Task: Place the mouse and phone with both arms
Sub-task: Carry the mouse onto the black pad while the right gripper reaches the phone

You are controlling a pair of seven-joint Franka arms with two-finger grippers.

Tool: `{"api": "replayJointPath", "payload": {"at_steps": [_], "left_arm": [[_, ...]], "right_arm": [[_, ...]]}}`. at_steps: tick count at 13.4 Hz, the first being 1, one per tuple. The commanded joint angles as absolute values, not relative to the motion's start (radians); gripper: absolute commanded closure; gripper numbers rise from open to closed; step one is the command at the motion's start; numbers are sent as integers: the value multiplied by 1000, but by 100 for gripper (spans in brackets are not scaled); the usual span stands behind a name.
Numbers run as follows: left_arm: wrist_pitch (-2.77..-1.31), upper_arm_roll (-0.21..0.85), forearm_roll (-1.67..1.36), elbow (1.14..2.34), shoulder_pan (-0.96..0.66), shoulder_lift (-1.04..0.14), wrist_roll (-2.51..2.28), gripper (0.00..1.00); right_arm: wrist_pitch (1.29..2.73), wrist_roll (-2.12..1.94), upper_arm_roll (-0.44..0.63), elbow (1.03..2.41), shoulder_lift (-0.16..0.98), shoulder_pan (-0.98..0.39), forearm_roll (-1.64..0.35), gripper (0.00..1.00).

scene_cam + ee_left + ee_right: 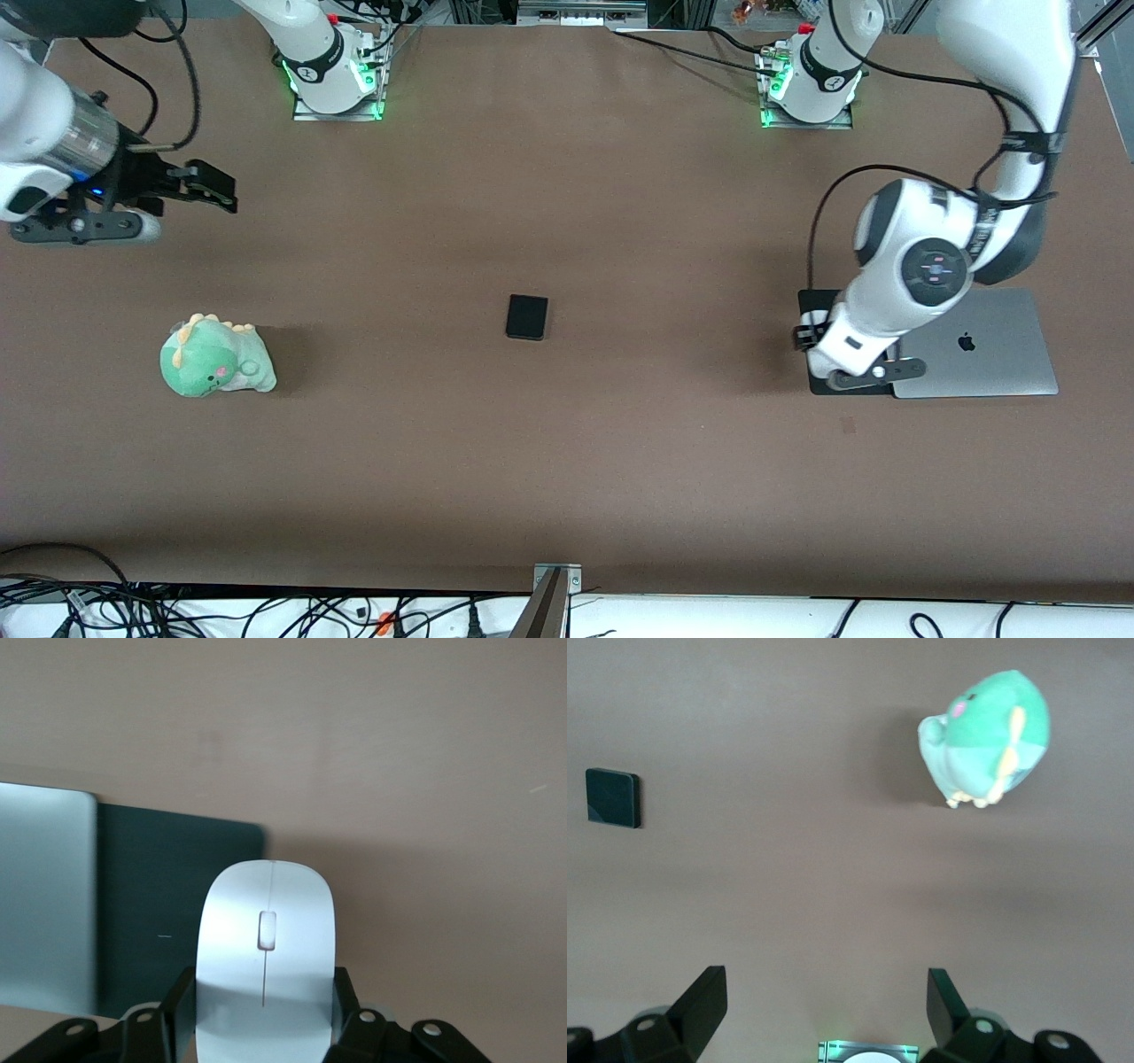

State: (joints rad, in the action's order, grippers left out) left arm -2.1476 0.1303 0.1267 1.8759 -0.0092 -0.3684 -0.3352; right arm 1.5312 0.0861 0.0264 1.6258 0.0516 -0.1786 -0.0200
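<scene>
Left gripper (264, 1014) grips mouse (264, 957) beside Apple-logo laptop (992, 350).

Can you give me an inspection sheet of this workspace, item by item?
Surface: brown matte table.
Job's things: glossy white oval mouse held over the thin black mouse pad; small black flat phone mid-table.
Clutter: green plush dinosaur toward the right arm's end; closed silver laptop beside the pad.
Grippers: left gripper shut on the mouse; right gripper open above bare table, moving.
Cables: black cables along the table's near edge.
Surroundings: green-lit arm bases.
</scene>
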Motion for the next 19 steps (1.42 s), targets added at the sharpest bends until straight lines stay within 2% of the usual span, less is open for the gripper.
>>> {"api": "replayJointPath", "payload": {"at_steps": [1, 3, 5, 9, 15, 16, 17, 18, 19], "left_arm": [[-2311, 149, 143, 2079, 90, -282, -189, 38], [-2463, 149, 150, 2192, 129, -282, -143, 37], [-2555, 146, 158, 2223, 143, -325, -133, 36], [-2634, 143, 158, 2217, 149, -399, -127, 36], [-2646, 137, 176, 2188, 149, -439, -127, 31], [-2646, 137, 178, 2186, 149, -439, -129, 28], [-2643, 137, 179, 2186, 149, -436, -130, 20], [-2638, 137, 179, 2183, 149, -427, -132, 0], [-2632, 135, 179, 2180, 149, -407, -133, 0]], "right_arm": [[1589, 199, 31, 1609, 132, -253, -34, 0], [1664, 323, 31, 1609, 193, -325, -43, 0], [1760, 411, 31, 1611, 263, -397, -46, 0], [1942, 621, 31, 1611, 383, -494, -44, 0], [2209, 848, 31, 1609, 566, -561, -43, 0], [2250, 880, 32, 1608, 587, -583, -43, 0], [2281, 918, 32, 1608, 606, -592, -43, 0], [2301, 939, 31, 1608, 621, -601, -40, 0], [2306, 937, 32, 1605, 633, -617, -35, 0]]}}
